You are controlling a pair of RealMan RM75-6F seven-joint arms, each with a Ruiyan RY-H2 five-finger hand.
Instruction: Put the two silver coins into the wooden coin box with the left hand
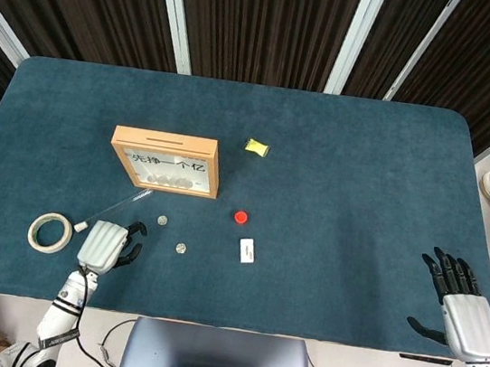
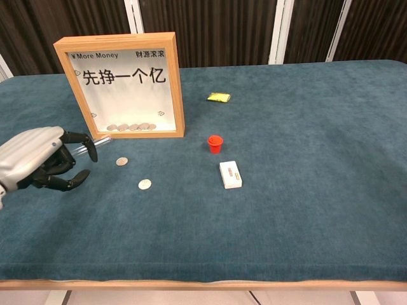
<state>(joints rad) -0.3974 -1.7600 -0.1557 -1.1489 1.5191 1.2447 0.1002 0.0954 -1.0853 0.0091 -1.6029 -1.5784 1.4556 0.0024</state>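
Note:
Two silver coins lie flat on the blue cloth: one nearer the box, the other closer to the front. The wooden coin box stands upright behind them, with several coins showing at its bottom through the clear front. My left hand hovers just left of the coins, fingers loosely spread and empty. My right hand rests open at the table's front right corner, far from everything.
A clear tube lies slanted beside the left hand, partly hidden by it in the chest view. A tape ring sits at the front left. A red cap, a white block and a yellow packet lie right of the coins.

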